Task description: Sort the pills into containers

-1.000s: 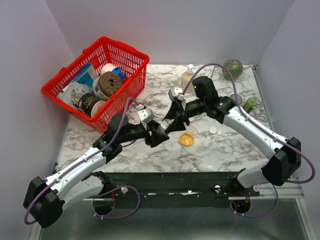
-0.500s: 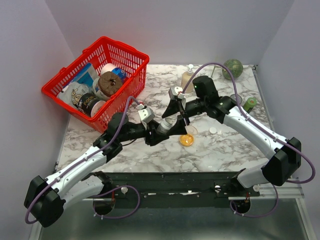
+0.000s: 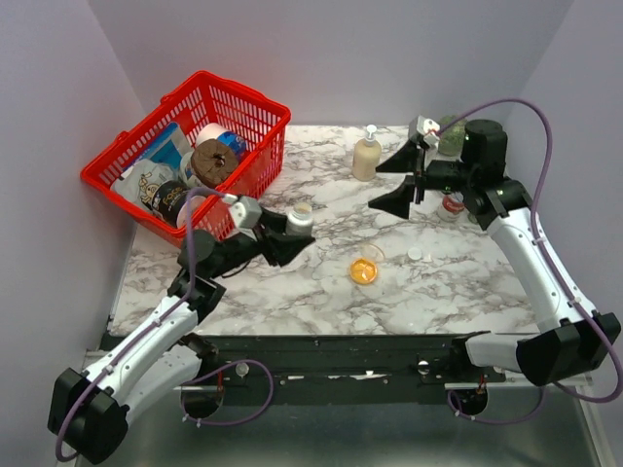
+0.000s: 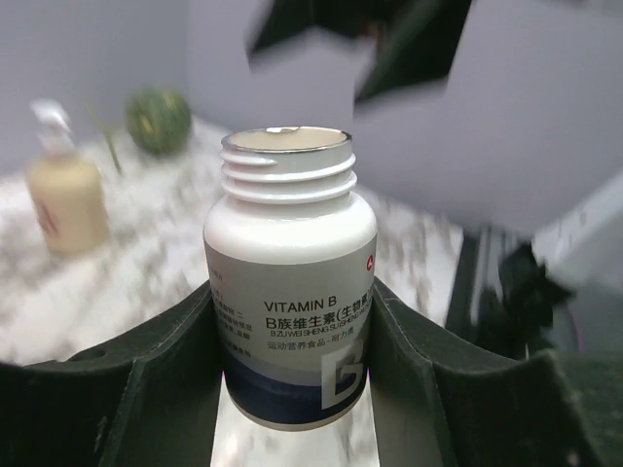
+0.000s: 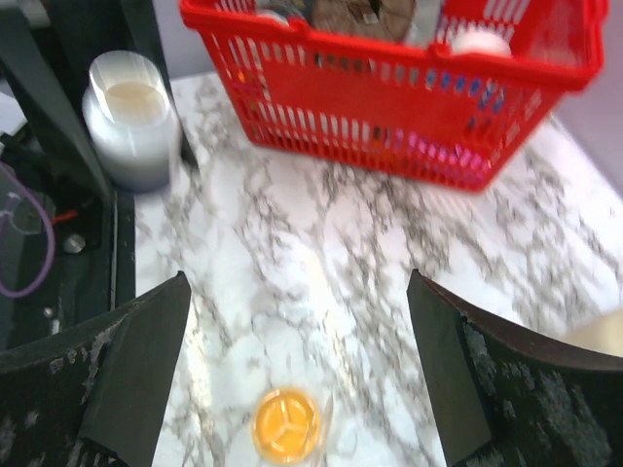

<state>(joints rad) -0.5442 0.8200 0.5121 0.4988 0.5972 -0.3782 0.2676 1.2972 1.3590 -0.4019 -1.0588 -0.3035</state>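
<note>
Left gripper (image 4: pixel 292 375) clamping uncapped white plastic vitamin bottle (image 4: pixel 290 282). Right gripper (image 3: pixel 399 182) hovering, jaws spread wide. Small round orange pill case sitting open beside its clear lid. Risk: blunt jaws nudging light case, shifting it.

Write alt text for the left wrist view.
An uncapped white pill bottle labelled VITAMIN B is clamped between the black fingers of the left gripper. Blurred behind it on the marble table are a beige pump bottle and a green round object.
</note>
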